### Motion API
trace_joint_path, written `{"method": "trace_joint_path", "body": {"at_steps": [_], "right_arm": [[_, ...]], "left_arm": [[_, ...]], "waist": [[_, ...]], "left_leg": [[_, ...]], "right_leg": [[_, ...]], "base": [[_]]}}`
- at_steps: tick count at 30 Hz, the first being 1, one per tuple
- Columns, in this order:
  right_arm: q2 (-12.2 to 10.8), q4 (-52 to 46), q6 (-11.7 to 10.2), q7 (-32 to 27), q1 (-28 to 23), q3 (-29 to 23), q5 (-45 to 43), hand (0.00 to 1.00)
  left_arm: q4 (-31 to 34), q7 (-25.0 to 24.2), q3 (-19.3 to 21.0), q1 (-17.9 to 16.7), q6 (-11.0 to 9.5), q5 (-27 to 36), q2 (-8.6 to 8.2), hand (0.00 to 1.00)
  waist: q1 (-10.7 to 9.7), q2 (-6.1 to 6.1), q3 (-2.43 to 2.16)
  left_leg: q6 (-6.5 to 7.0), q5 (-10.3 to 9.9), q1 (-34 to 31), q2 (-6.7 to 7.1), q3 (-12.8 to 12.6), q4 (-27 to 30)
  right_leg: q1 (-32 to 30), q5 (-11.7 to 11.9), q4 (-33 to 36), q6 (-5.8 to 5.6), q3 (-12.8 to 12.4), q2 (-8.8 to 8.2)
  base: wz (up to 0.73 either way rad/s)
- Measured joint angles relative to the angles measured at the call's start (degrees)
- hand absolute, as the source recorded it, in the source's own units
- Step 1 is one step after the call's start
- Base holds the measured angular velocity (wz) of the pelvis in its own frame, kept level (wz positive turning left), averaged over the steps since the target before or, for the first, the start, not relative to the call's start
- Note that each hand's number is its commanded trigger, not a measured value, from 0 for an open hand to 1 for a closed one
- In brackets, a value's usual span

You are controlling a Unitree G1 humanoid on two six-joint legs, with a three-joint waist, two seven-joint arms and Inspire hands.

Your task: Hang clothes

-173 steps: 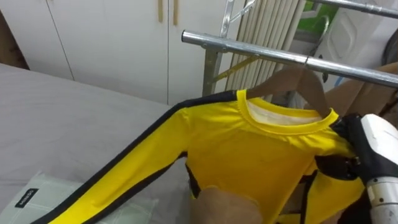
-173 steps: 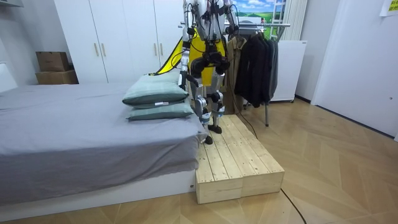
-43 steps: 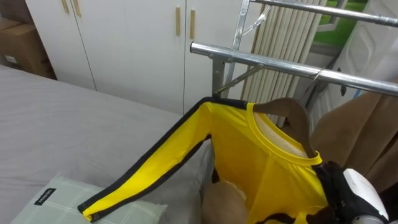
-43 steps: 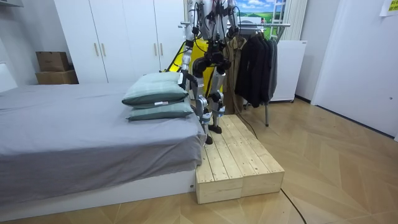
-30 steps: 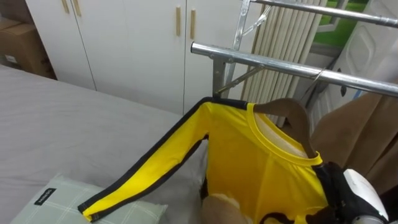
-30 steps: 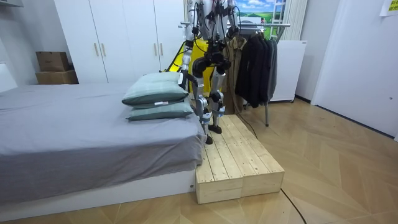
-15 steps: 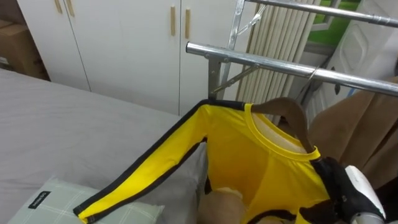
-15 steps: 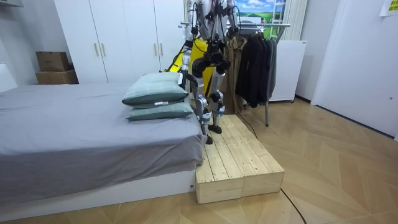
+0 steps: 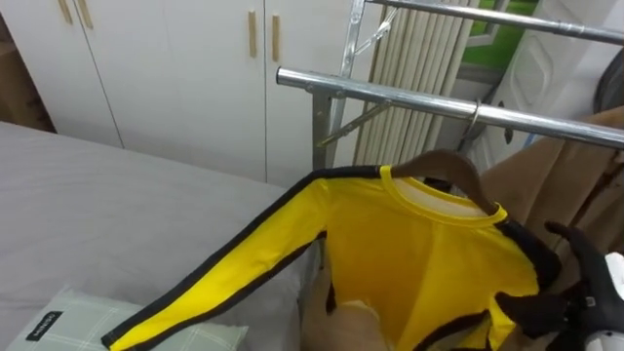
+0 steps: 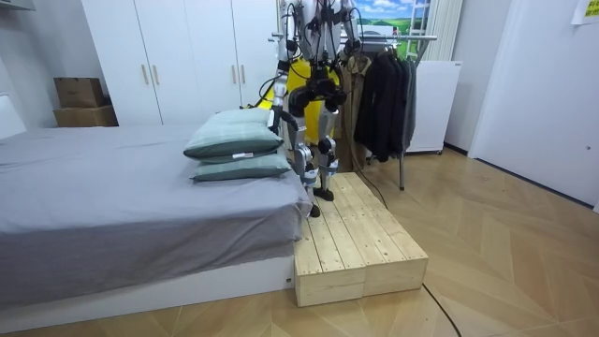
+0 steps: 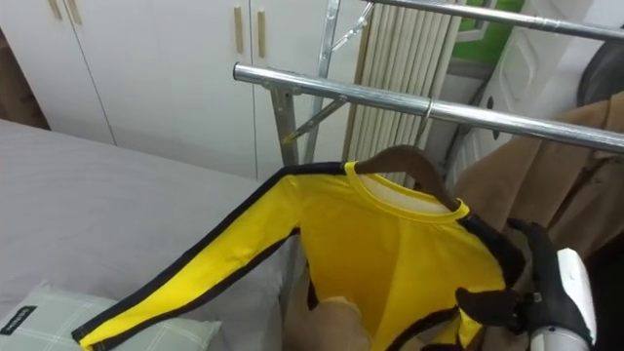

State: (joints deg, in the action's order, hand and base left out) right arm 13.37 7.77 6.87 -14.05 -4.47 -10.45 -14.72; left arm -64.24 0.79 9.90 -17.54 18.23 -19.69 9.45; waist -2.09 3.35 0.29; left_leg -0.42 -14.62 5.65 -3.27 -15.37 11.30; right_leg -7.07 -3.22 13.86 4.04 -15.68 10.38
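On the wooden step (image 10: 360, 239) between the bed (image 9: 117, 195) and the clothes rack, I stand with the job close to its end: the yellow shirt (image 9: 409, 253) sits on its wooden hanger (image 9: 450, 164), and the hanger's hook looks looped over the steel rail (image 9: 390, 93), though the contact itself is too small to confirm. My right robot hand (image 11: 544, 285) is at the shirt's far shoulder, its dark fingers spread apart against the cloth rather than clamped round it, so by my reading the hanger carries the weight. Judging from that, what is left is to clear the robot hand from the shoulder and let the garment settle. The shirt is bright yellow with black stripes along the shoulders and arms, and a pale lining shows inside the round collar. It hangs just below the rail and does not fall straight. One long sleeve (image 9: 224, 273) runs out diagonally and down over the grey bed, its cuff resting on a pale checked pillow (image 9: 58, 317). A brown coat (image 9: 556, 156) hangs just beside it on the same rack.
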Motion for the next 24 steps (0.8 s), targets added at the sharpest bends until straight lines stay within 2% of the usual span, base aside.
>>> {"method": "trace_joint_path", "body": {"at_steps": [6,13,17,21,24], "right_arm": [[0.12,-1.2,-0.07,-3.02,-0.94,-1.16,3.27,0.0],[0.31,-2.09,-1.94,-5.35,-2.24,-2.85,6.38,0.0],[0.29,-4.12,-2.25,-5.47,-4.48,-2.85,8.11,0.0],[0.25,-4.21,-2.42,-6.08,-6.01,-2.81,9.62,0.0],[0.25,-3.25,-2.62,-6.97,-6.42,-2.81,12.58,0.0]], "left_arm": [[0.1,-0.37,0.1,-0.51,0.0,-0.01,0.0,0.0],[0.1,-0.41,0.11,-0.64,0.0,0.0,-0.07,0.0],[0.09,-0.41,0.07,-0.71,0.0,0.33,-0.3,0.0],[0.09,-0.41,0.07,-1.25,0.0,1.52,-0.68,0.0],[0.07,-0.41,0.17,-1.46,0.0,1.61,-0.75,0.0]], "waist": [[-0.69,-0.07,0.04],[-0.73,-0.25,0.12],[-0.78,-0.75,0.21],[-0.8,-1.16,0.27],[-1.07,-1.16,0.26]], "left_leg": [[-0.03,-0.02,-0.02,-0.08,-0.19,-0.05],[-0.09,-0.05,0.06,-0.1,-0.43,-0.21],[-0.1,-0.05,0.25,-0.11,-0.57,-0.46],[-0.13,-0.08,0.87,-0.15,-1.71,-0.95],[-0.13,-0.09,1.03,-0.15,-1.87,-0.99]], "right_leg": [[-0.07,0.06,-0.06,0.09,0.13,0.06],[-0.25,0.11,-0.1,0.15,0.11,0.11],[-0.18,0.11,-0.13,0.15,-0.06,0.19],[0.01,-0.03,-0.08,0.03,-1.59,0.68],[0.04,-0.02,-0.1,0.02,-1.6,0.68]], "base": [[-0.01],[-0.01],[-0.01],[-0.13],[-0.04]]}}
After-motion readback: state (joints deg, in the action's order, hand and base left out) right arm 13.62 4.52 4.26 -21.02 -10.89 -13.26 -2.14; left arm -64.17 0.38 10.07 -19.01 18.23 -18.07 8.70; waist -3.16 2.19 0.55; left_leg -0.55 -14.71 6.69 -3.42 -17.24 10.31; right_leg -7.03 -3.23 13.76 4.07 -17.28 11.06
